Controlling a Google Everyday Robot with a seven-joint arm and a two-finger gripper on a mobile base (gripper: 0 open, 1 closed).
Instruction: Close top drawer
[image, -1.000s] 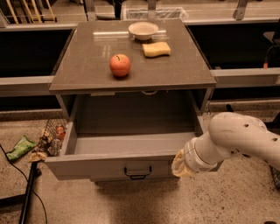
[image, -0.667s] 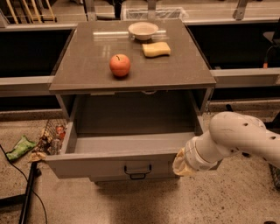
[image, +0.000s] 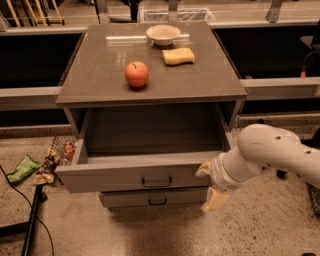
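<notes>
The top drawer (image: 125, 176) of the grey cabinet stands pulled out, and what shows of its inside is bare. Its flat grey front carries a small dark bail handle (image: 156, 182) at centre. My gripper (image: 210, 184) is at the right end of the drawer front, on a white arm reaching in from the right. Its cream fingers (image: 204, 169) are spread apart, the upper one against the front's right end, the lower one hanging below it. It holds nothing.
A lower drawer (image: 155, 198) juts out slightly under the top one. On the cabinet top (image: 100, 60) sit a red apple (image: 136, 74), a yellow sponge (image: 178, 55) and a white bowl (image: 163, 34). Litter and a wire basket (image: 55, 155) lie on the floor at left.
The top drawer has slid a little way into the cabinet. My gripper has followed it at the front's right end.
</notes>
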